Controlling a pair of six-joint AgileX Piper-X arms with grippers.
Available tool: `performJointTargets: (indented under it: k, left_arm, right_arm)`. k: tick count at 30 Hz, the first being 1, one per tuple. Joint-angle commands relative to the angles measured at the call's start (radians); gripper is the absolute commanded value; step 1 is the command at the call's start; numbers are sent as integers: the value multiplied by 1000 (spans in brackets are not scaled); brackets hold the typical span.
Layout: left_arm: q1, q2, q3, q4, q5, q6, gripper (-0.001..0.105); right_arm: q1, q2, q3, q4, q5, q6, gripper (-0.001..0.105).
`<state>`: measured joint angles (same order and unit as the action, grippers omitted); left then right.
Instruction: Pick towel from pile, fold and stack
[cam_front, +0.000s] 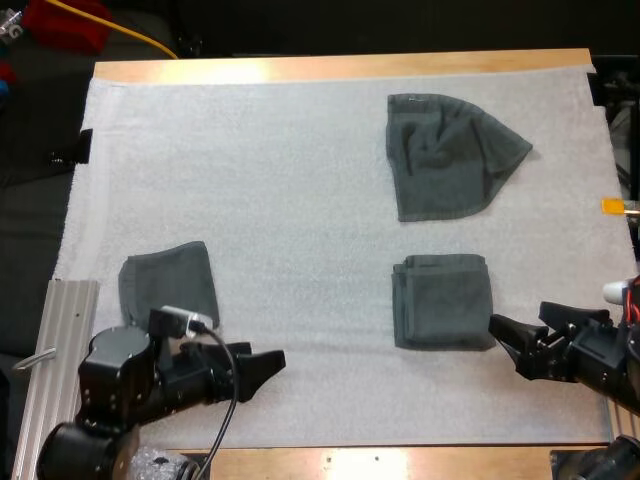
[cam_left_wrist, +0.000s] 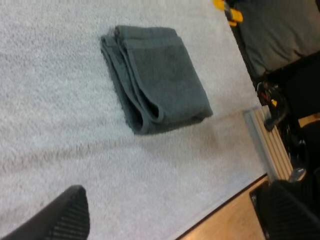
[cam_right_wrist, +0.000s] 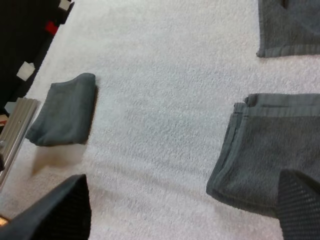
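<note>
A crumpled towel (cam_front: 455, 155) is shown at two o'clock on the mat (cam_front: 280, 200), a folded towel (cam_front: 443, 300) at five, a smaller folded towel (cam_front: 168, 283) at eight; left gripper (cam_front: 262, 370) and right gripper (cam_front: 515, 320) are held empty, jaws apart, so reaching the left gripper to the folded towel at five is judged next.

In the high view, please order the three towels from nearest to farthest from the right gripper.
1. Folded towel, just beside the right gripper.
2. Crumpled towel, at the far side.
3. Small folded towel, at the left side.
</note>
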<state>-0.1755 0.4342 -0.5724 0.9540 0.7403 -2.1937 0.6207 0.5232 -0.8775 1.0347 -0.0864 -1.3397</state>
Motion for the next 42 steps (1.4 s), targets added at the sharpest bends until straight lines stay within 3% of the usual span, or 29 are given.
performJointTargets:
  k: [1, 8, 11, 22, 35, 42]
  left_arm:
    - [1, 18, -6, -29, 21, -7, 71]
    - [-73, 142, -6, -84, 22, -7, 71]
    - [-139, 201, -6, -132, -16, -33, 71]
    - [-354, 517, -6, -535, -135, -236, 71]
    - [-387, 891, -6, -849, -130, -354, 71]
    - [-387, 1068, -10, -989, -61, -406, 71]
  right_arm:
    - [2, -2, -1, 1, -6, -9, 74]
    - [2, -2, -1, 1, -6, -9, 74]
    - [2, -2, -1, 1, -6, -9, 74]
    - [2, -2, -1, 1, -6, -9, 74]
    - [2, -2, -1, 1, -6, -9, 74]
    - [2, -2, -1, 1, -6, -7, 74]
